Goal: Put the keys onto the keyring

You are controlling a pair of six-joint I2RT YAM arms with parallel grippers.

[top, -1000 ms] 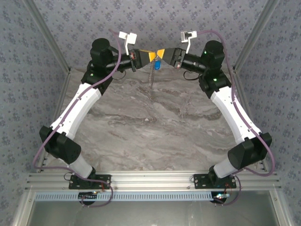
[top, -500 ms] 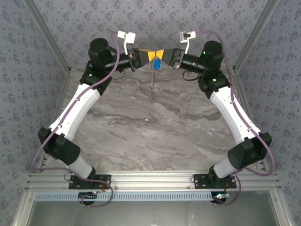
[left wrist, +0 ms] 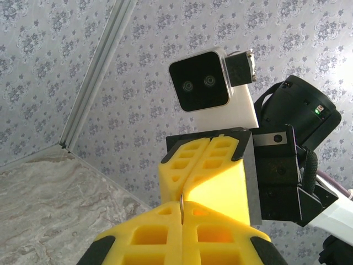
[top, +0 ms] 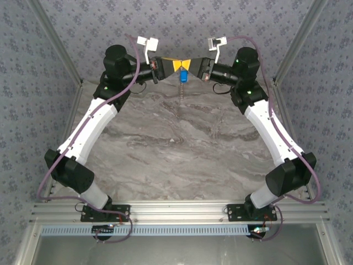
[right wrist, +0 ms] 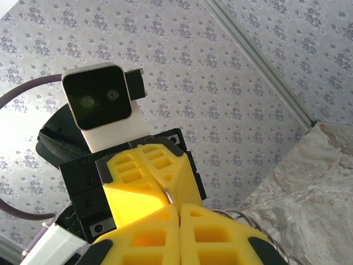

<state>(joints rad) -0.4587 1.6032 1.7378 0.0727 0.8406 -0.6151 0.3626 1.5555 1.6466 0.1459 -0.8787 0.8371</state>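
High over the table's far edge my left gripper (top: 177, 65) and right gripper (top: 188, 64) meet tip to tip, the left shut and the right nearly shut. The key (top: 182, 77), with its blue head, hangs just under the meeting point, and a thin chain (top: 181, 91) dangles below it. In the left wrist view a thin metal edge of the keyring (left wrist: 181, 203) is pinched between my left gripper's (left wrist: 182, 208) yellow fingers, with the right gripper (left wrist: 186, 186) pressed against them. In the right wrist view the keyring (right wrist: 168, 195) sits between the left gripper (right wrist: 167, 189) and right gripper (right wrist: 179, 208). Wire coils (right wrist: 260, 224) curve out to the right.
The marble table (top: 176, 143) lies below both arms, with patterned walls (top: 176, 22) close behind the grippers. Aluminium frame posts (top: 63, 55) run along the left and right sides. Purple cables (top: 135, 83) loop off each arm.
The right gripper's fingers have closed most of the way. Both grippers have stayed about where they were, and the key and chain hang at about the same height.
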